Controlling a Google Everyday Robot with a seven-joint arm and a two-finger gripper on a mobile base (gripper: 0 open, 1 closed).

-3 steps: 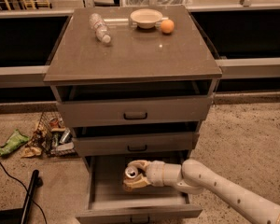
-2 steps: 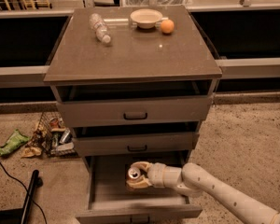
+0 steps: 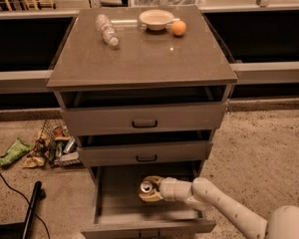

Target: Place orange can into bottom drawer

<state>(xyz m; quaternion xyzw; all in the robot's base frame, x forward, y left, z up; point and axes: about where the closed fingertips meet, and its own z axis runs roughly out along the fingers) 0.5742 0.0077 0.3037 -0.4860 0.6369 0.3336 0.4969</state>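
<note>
The cabinet (image 3: pixel 139 59) fills the middle of the view, all three of its drawers pulled out by different amounts. The bottom drawer (image 3: pixel 119 205) stands out furthest from the cabinet front, its floor bare on the left side. The robot's arm (image 3: pixel 224 208) reaches in from the cabinet's lower right, and the gripper (image 3: pixel 155 193) sits inside that drawer's opening, just below the middle drawer's front.

The gripper is clamped on the orange can (image 3: pixel 147 187), which is tilted with its silver top turned up and to the left. Compared with a second ago the can has only edged a touch rightward and looks slightly lower in the box. So it seems the carry is over and the step in hand is the set-down and release, not yet done.

On the cabinet top lie a clear bottle (image 3: pixel 107 30), a bowl (image 3: pixel 156 19) and a round orange fruit (image 3: pixel 178 28), well apart from the work. Litter (image 3: pixel 50 146) lies on the floor to the cabinet's left.

Hard to judge: whether the can's base touches the drawer floor. The fingers and the can hide that contact, and the drawer's front edge is cut off at the bottom of the view.
</note>
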